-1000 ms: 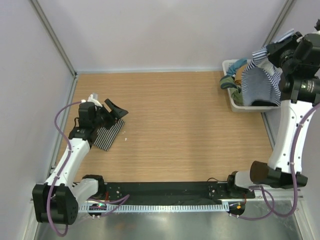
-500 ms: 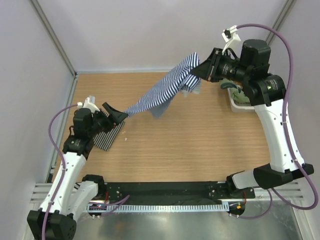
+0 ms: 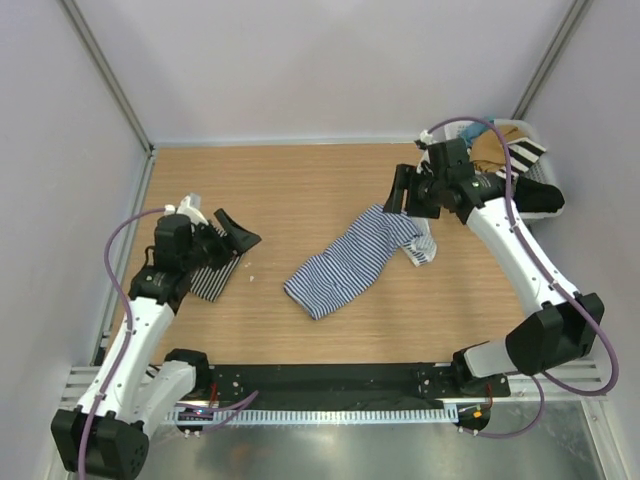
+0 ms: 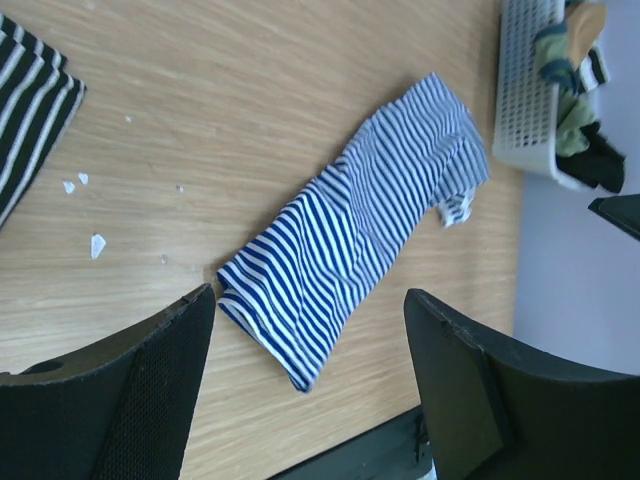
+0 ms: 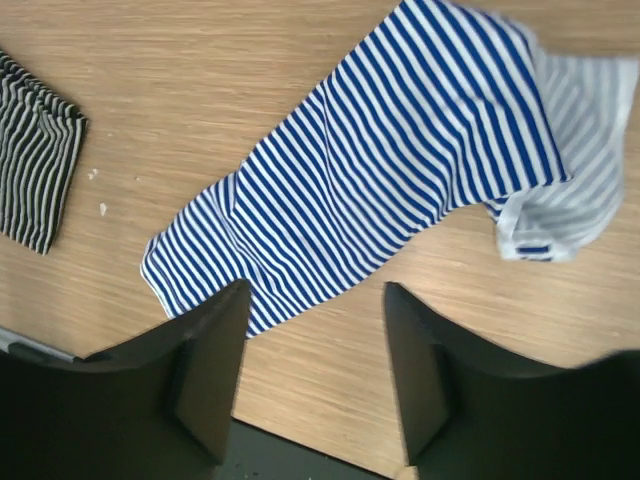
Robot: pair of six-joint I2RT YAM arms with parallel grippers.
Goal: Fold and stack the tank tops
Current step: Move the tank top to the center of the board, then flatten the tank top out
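The blue-and-white striped tank top (image 3: 352, 263) lies crumpled and stretched out slantwise on the middle of the table, also in the left wrist view (image 4: 370, 220) and the right wrist view (image 5: 400, 160). My right gripper (image 3: 396, 198) hovers high above its far right end, open and empty (image 5: 315, 288). The fine black-and-white tank top (image 3: 216, 276) lies folded at the left (image 4: 25, 110) (image 5: 35, 170). My left gripper (image 3: 238, 232) hangs over its far corner, open with nothing between its fingers (image 4: 310, 295).
A white basket (image 4: 525, 90) with tan, green and dark clothes stands at the back right corner, its rim (image 3: 530, 128) partly hidden by the right arm. Small white scraps (image 4: 95, 245) lie beside the folded top. The black base rail (image 3: 330, 380) runs along the near edge.
The right gripper carried the blue-and-white top out of the basket, swung it over the table and let go. The top now lies on the wood. The left arm barely moved.
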